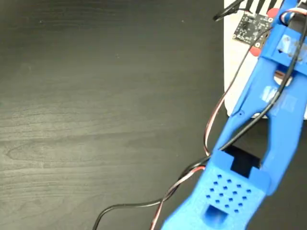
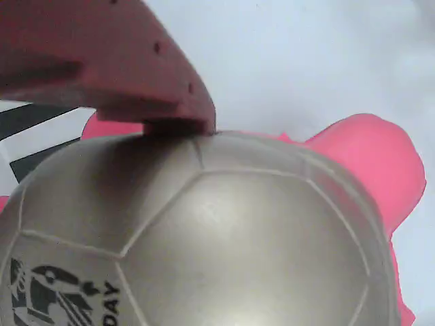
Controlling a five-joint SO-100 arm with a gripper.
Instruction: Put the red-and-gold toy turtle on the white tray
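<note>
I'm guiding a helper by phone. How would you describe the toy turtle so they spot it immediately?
Find the white tray at the dark table's right edge, under the blue arm. In the wrist view, the toy turtle sits on it against a red finger: shiny gold panelled shell, pink head and feet.

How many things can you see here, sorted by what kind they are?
Toy turtle with pink head and shiny shell: 1
White tray: 1
Blue robot arm: 1
Dark wooden table: 1
Total: 4

In the wrist view one red finger of the jaws rests on the turtle's shell, above the tray.
</note>
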